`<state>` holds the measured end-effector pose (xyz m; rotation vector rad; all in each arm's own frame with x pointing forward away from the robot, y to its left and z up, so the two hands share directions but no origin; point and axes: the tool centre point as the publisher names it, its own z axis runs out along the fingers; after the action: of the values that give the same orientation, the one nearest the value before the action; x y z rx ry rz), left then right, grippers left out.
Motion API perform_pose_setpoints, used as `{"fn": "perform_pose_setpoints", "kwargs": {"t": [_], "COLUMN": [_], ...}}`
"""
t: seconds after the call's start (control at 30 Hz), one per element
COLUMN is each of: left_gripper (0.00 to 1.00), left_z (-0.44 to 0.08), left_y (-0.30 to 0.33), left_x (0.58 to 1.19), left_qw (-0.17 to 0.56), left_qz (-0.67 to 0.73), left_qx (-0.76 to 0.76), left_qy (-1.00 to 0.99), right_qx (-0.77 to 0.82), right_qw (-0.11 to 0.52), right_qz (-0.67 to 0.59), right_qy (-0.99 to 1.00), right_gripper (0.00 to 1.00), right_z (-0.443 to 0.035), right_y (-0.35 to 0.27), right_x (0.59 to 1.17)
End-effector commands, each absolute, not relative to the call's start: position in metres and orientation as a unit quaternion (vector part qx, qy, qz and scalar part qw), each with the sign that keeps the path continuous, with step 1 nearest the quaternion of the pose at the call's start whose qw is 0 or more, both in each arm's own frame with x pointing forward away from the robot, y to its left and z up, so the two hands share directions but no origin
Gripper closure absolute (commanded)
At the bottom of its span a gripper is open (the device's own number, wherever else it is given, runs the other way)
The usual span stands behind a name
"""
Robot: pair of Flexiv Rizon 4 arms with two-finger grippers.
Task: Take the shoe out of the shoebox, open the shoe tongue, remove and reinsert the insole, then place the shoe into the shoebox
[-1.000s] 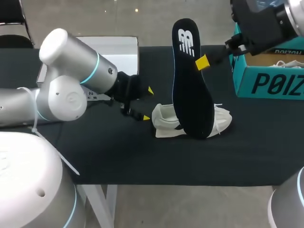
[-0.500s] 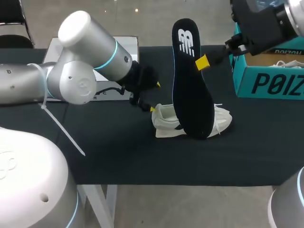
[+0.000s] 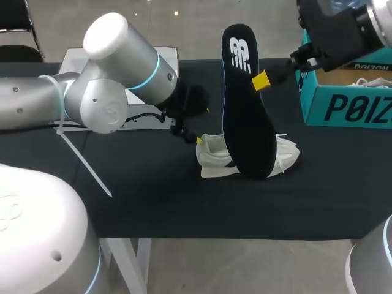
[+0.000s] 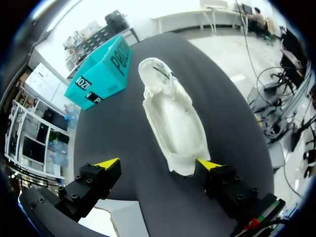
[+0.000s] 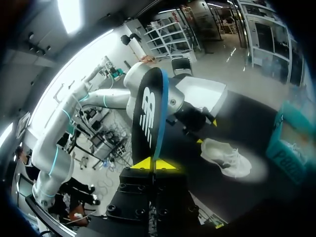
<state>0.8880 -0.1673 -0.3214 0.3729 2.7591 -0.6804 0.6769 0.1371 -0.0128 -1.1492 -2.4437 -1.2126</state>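
Shoe (image 4: pixel 173 118) out of shoebox (image 3: pixel 346 101), lying on worktop (image 3: pixel 153 202) — heel end near left fingers (image 4: pixel 107 164), spread wide, gripping nothing; one tip just beside the heel, contact not discernible. Insole (image 3: pixel 245 104) out, upright over the shoe, pinched at its edge between closed right fingers (image 5: pixel 143 163). Judged about midway — reinsertion and return to shoebox left; tongue state unclear.
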Motion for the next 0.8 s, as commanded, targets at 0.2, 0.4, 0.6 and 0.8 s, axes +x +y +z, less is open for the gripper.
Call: {"fn": "perform_pose_setpoints", "kwargs": {"t": [0.2,0.4,0.6,0.8], "left_gripper": [0.0,0.0,0.0,0.0], "left_z": [-0.321,-0.319,-0.316,-0.307], "left_y": [-0.168,-0.166,-0.17,-0.172], "left_x": [0.887,0.886,0.881,0.878], "left_qw": [0.138,0.132,0.143,0.161], "left_qz": [-0.233,-0.225,-0.148,-0.098], "left_qx": [0.129,0.124,0.129,0.131], "left_qy": [0.954,0.957,0.97,0.973], "right_qx": [-0.387,-0.387,-0.387,-0.387], "right_qw": [0.092,0.092,0.092,0.092], "right_qz": [-0.406,-0.406,-0.406,-0.406], "right_qy": [-0.823,-0.823,-0.823,-0.823], "right_gripper": [1.0,1.0,1.0,1.0], "right_z": [-0.013,-0.013,-0.013,-0.013], "right_y": [0.14,0.14,0.14,0.14], "right_x": [0.68,0.68,0.68,0.68]}}
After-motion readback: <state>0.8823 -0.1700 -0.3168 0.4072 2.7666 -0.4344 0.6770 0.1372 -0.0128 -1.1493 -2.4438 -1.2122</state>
